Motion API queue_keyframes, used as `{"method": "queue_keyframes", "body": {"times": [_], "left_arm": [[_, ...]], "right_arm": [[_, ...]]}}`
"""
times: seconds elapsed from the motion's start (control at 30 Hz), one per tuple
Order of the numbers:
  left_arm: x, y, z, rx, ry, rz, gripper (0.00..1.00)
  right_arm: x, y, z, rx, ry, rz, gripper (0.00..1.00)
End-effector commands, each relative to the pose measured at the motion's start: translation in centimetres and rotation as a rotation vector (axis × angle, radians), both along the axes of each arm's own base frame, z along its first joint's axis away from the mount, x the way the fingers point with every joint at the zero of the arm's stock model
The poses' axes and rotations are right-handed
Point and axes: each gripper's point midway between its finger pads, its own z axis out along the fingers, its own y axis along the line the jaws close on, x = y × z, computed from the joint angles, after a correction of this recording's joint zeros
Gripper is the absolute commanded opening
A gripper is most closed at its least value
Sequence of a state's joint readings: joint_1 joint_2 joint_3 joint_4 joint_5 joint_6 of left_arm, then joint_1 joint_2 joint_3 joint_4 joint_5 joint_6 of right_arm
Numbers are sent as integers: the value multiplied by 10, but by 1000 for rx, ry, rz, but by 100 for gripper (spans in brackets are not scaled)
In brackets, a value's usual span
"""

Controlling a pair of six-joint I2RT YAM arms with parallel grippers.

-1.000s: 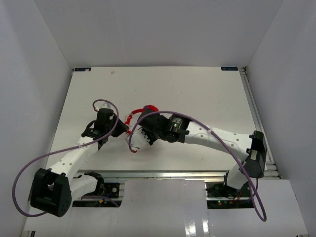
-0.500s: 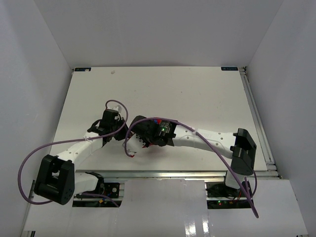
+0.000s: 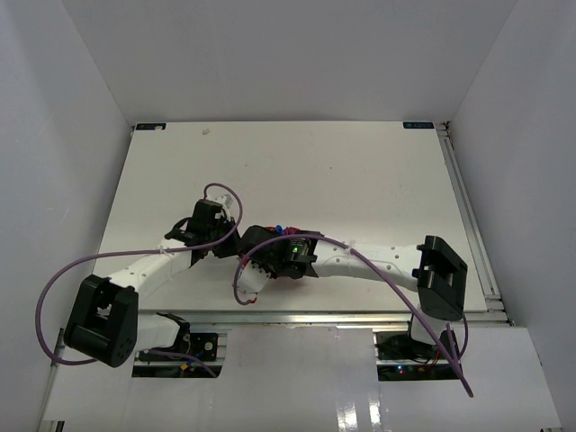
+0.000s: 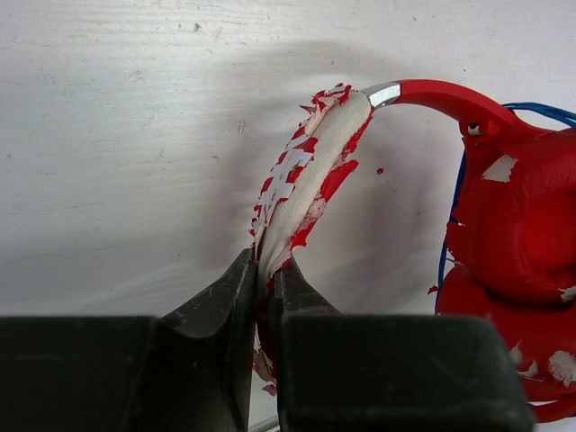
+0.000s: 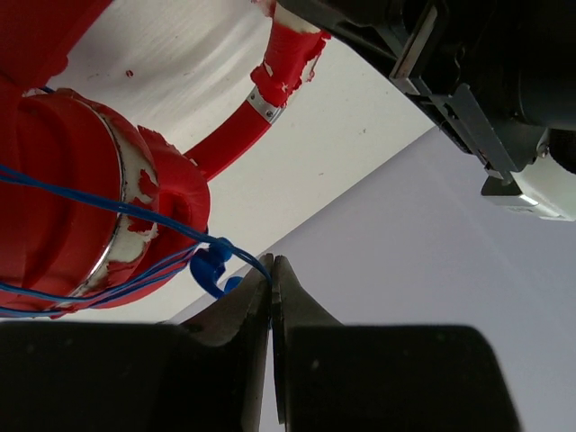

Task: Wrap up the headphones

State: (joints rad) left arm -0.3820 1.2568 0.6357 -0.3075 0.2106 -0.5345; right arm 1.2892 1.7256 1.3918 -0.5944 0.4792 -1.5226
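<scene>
Headphones (image 4: 517, 216), red, coating flaking: held between both grippers.
Left gripper (image 4: 267, 270): clamped on the padded headband (image 4: 310, 171), with the earcups to its right.
Right gripper (image 5: 271, 270): tips pressed together on the blue cord (image 5: 135, 211), just beside the plug (image 5: 209, 268). The cord loops round the earcup (image 5: 63, 180) left of the tips.

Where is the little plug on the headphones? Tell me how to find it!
In the right wrist view, find the big red earcup on the left. Follow the thin blue cord wound across it down toward the dark tips of the right gripper. The blue plug is the small chunky curl just left of those tips, fatter than the thread-like cord.
</scene>
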Motion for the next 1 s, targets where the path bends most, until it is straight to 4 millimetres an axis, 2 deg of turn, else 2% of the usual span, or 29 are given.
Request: {"method": "queue_keyframes", "body": {"times": [0.0,0.1,0.3,0.4,0.6,0.7,0.83,0.97], "left_arm": [[15,-22,42,-117,-110,-45,0],[13,-25,49,-139,-120,-58,0],[9,-25,56,-152,-132,-69,0],[8,-24,56,-148,-131,-67,0],[8,-23,55,-148,-127,-57,0],[7,-23,56,-149,-126,-56,0],[8,-23,57,-142,-121,-51,0],[12,-20,58,-125,-120,-36,0]], "right_arm": [[-8,12,7,76,56,13,9],[-10,17,3,109,147,2,11],[6,15,3,152,254,-79,15],[12,10,1,155,270,-101,23],[19,3,3,156,281,-128,47],[21,2,10,176,286,-133,53],[23,7,24,210,293,-132,55],[26,12,51,291,331,-143,55]]}}
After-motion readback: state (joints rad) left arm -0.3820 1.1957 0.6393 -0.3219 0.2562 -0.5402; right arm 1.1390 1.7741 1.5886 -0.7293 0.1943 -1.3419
